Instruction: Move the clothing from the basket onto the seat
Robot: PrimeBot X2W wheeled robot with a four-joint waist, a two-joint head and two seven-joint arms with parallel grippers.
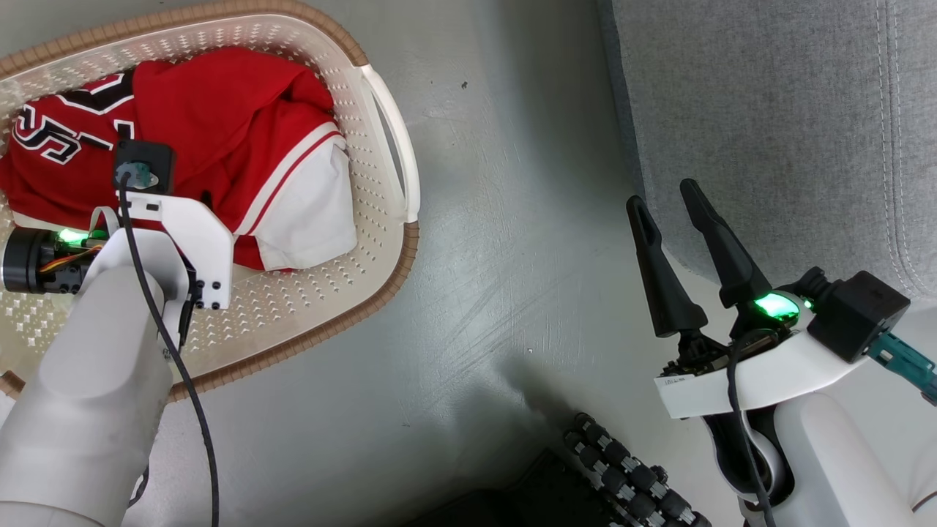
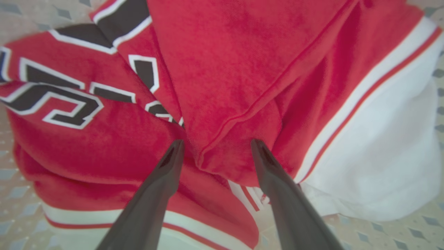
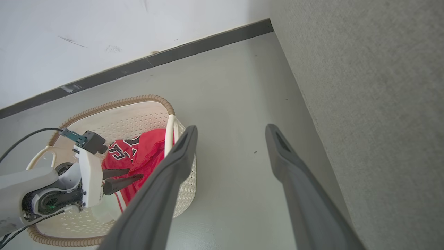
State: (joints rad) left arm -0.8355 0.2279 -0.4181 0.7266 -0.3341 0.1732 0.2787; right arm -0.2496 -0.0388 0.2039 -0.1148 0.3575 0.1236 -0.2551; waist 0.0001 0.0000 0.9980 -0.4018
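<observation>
Left jaws: spread wide and pointing down into the basket; the tips are at the red cloth, with a raised fold of it between them. Whether they press into it, I cannot tell.
Right jaws: spread wide with nothing between them, hanging above the floor just beside the edge of the seat.
Clothing (image 2: 242,69): red, with white panels, striped trim and dark letters outlined in white. It lies crumpled inside the basket and none of it is on the seat.
Basket (image 1: 404,258): cream plastic with small holes, a brown rim and a white handle on its side. It stands on the floor, apart from the seat.
Floor (image 1: 498,219): smooth grey, slightly shiny, with fine scratches and a few dark specks.
Seat (image 1: 768,110): grey woven fabric with a white stitched seam and a rounded edge, on the robot's right.
Wall (image 3: 104,34): white, with a dark strip (image 3: 208,41) along its foot, behind the basket.
Left arm (image 1: 88,380): pale forearm stretched over the near rim of the basket, wrist bent down, with a black cable along it.
Right arm (image 1: 834,454): low at the right, fingers pointing forward towards the seat.
</observation>
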